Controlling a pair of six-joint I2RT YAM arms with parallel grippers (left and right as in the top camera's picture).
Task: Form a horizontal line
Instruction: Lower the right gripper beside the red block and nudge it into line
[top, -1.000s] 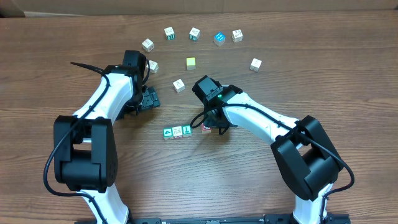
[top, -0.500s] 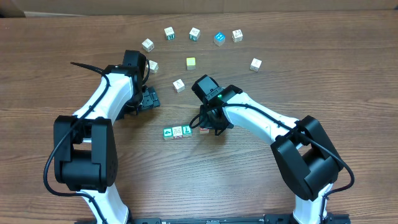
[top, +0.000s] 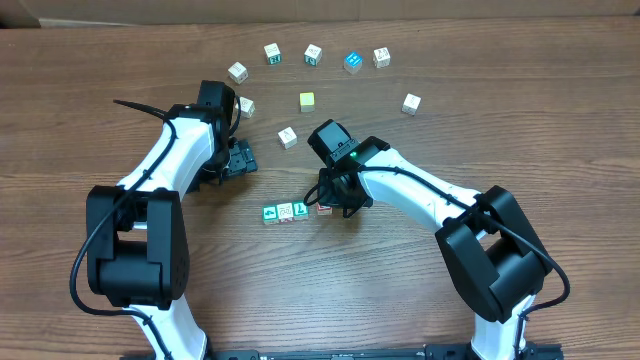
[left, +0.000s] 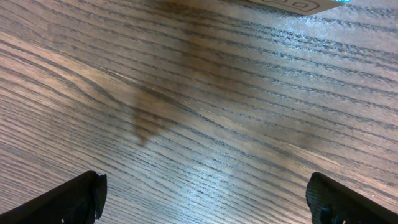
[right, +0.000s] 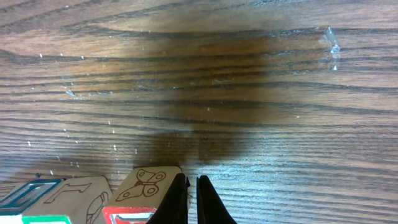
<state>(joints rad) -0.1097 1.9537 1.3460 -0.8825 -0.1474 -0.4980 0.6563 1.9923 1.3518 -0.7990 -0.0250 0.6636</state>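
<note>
Line (top: 285, 211) lies low on the table (top: 400, 290), three cubes in a row with the red cube (top: 323, 208) just beside the L cube (top: 301, 209) at the row's right end; whether those two touch I cannot tell. The right gripper (top: 336, 204) is clenched on nothing and presses its shut tips against the red cube's right side; the left gripper (top: 238, 160) hangs released and empty, well apart from the row. The risk, as I judge it, is a push that lands off the cube's middle and twists it out of line; a push carried too far could shove the L cube and its neighbours and skew the row; a careless lift-off could also drag the red cube back. Against a second ago, the red cube and the right gripper sit further left and the gap to the L cube has narrowed; the left arm has not moved.
</note>
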